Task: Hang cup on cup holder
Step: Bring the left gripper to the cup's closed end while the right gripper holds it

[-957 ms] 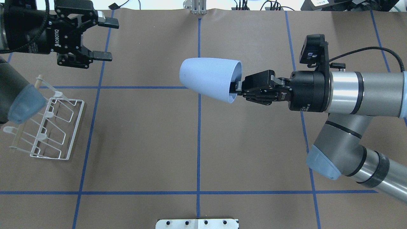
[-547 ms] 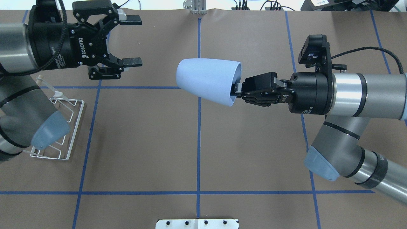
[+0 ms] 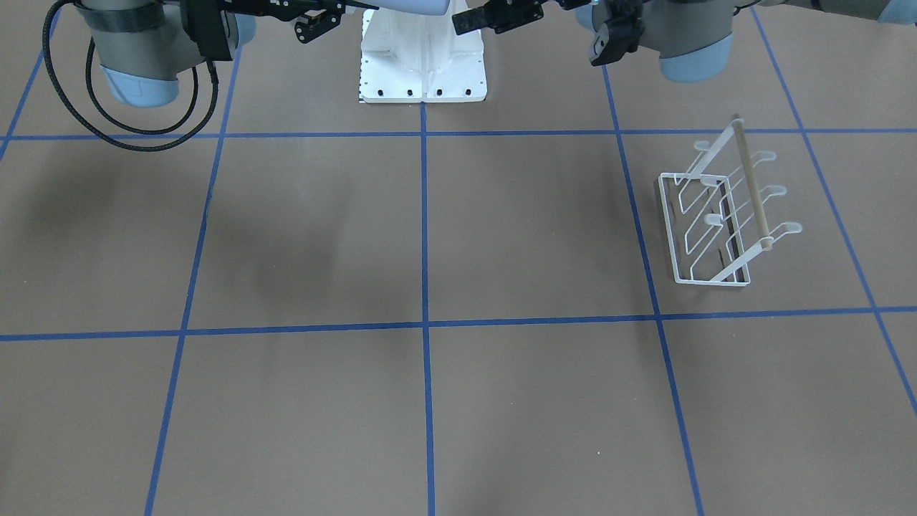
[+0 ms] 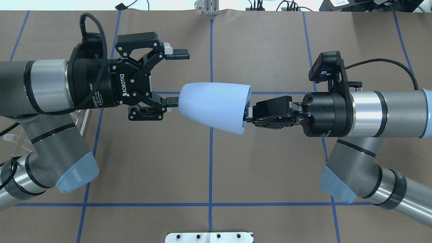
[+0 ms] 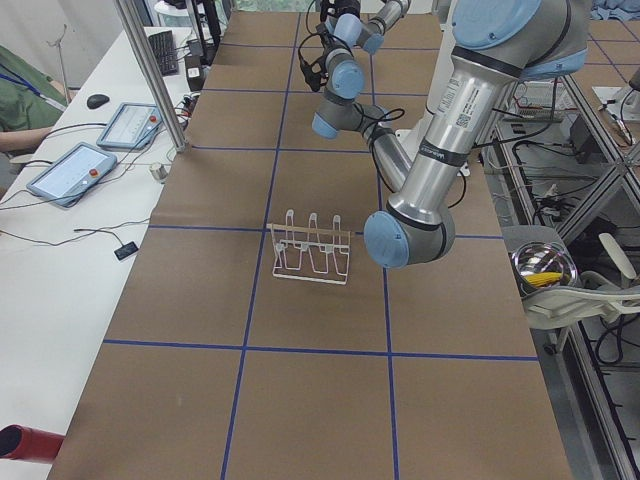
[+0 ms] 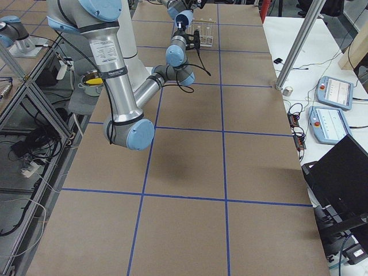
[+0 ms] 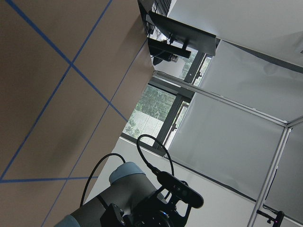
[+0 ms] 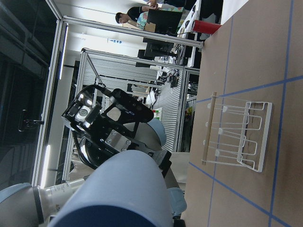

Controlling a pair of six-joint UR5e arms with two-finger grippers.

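Observation:
The pale blue cup [image 4: 214, 106] hangs on its side in the air over the table's middle, closed end toward my left arm. My right gripper [image 4: 249, 114] is shut on its rim, with one finger inside the mouth. My left gripper [image 4: 175, 77] is open; its lower fingertip [image 4: 171, 101] is right at the cup's closed end and the upper one stands clear above it. The cup also fills the bottom of the right wrist view [image 8: 118, 194]. The white wire cup holder [image 3: 709, 222] stands on the table on my left side, mostly hidden under my left arm in the overhead view.
The solid white bolted pedestal [image 3: 423, 64] sits at the robot's base, and its edge shows in the overhead view [image 4: 209, 237]. Blue tape lines grid the brown table. Tablets [image 5: 75, 170] and a laptop [image 6: 345, 172] lie on side tables beyond the far edge.
My left arm has swung in from the far left toward the cup, gripper still open, and now covers the cup holder from overhead. My right gripper has carried the cup slightly left and nearer.

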